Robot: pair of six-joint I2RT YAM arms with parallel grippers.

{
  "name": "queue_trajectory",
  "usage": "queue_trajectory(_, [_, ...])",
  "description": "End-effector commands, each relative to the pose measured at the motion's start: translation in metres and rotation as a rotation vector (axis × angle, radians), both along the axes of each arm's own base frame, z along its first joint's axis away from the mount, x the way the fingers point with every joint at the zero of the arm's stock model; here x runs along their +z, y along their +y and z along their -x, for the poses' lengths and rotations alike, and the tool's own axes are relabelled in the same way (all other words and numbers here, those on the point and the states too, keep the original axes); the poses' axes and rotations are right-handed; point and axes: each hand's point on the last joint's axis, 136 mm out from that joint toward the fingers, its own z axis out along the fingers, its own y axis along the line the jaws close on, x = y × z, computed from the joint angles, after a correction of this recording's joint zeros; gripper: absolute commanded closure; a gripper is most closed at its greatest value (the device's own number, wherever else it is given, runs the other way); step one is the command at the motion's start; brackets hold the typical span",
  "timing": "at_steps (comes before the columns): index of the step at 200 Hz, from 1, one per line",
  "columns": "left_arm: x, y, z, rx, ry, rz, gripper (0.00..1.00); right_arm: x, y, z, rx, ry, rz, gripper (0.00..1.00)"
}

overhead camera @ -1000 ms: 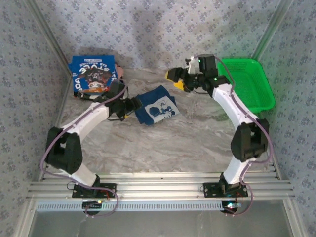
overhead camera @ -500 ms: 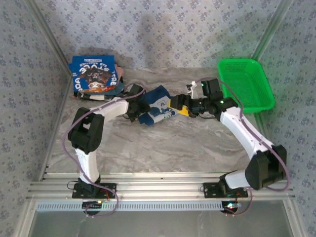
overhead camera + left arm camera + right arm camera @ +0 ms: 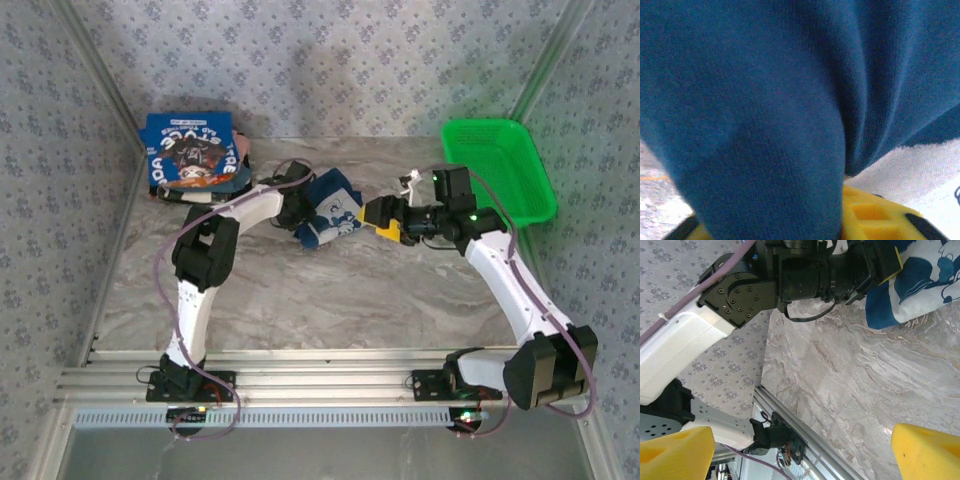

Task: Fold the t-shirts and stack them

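The dark navy t-shirt (image 3: 328,212) with its pale cartoon print lies bunched at the middle of the table. My left gripper (image 3: 300,208) is at its left edge, shut on the cloth. In the left wrist view, navy cloth (image 3: 765,110) drapes over the jaws and one yellow finger (image 3: 875,215) shows beneath it. My right gripper (image 3: 385,220) hovers just right of the shirt, open and holding nothing. Its yellow fingertips (image 3: 675,455) stand wide apart, and the shirt's printed corner (image 3: 920,280) lies ahead of them. The brighter blue t-shirt (image 3: 190,150) lies folded at the back left.
A green mesh basket (image 3: 500,170) stands at the back right, close behind the right arm. The patterned walls close in the table on three sides, and the aluminium rail (image 3: 320,380) runs along the near edge. Bare marble (image 3: 330,290) spreads across the front.
The left gripper pushed right with the navy shirt, bunching it. The right gripper came forward from the back and now sits beside the shirt's right edge.
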Motion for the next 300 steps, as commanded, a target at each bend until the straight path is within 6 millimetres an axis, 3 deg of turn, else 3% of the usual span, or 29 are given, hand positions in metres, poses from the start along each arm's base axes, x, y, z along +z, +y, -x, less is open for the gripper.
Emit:
queue_trajectory(1, [-0.022, 0.015, 0.023, -0.078, 0.1, -0.136, 0.86, 0.007, -0.005, 0.01, 0.026, -0.007, -0.024, 0.07])
queue_trajectory(27, [0.011, 0.026, 0.008, -0.149, 0.026, -0.248, 1.0, 0.011, -0.01, 0.009, 0.015, -0.017, -0.032, 0.07])
queue_trajectory(58, [0.087, 0.024, -0.024, -0.261, -0.169, -0.338, 1.0, 0.011, -0.009, 0.009, 0.029, -0.017, -0.052, 0.05])
queue_trajectory(83, [0.134, 0.025, -0.038, -0.368, -0.246, -0.43, 1.0, 0.014, -0.007, 0.007, 0.026, -0.023, -0.075, 0.0])
queue_trajectory(137, [0.208, 0.03, -0.057, -0.495, -0.391, -0.582, 1.0, 0.013, -0.008, 0.003, 0.012, -0.016, -0.082, 0.0])
queue_trajectory(180, [0.242, 0.035, -0.063, -0.584, -0.472, -0.662, 1.0, 0.009, -0.008, 0.0, -0.002, -0.007, -0.085, 0.0])
queue_trajectory(259, [0.276, 0.057, -0.073, -0.653, -0.564, -0.627, 1.0, -0.002, -0.008, -0.007, -0.014, 0.025, -0.075, 0.0])
queue_trajectory(300, [0.288, 0.085, -0.084, -0.639, -0.588, -0.608, 1.0, -0.009, -0.007, -0.01, -0.02, 0.046, -0.065, 0.0])
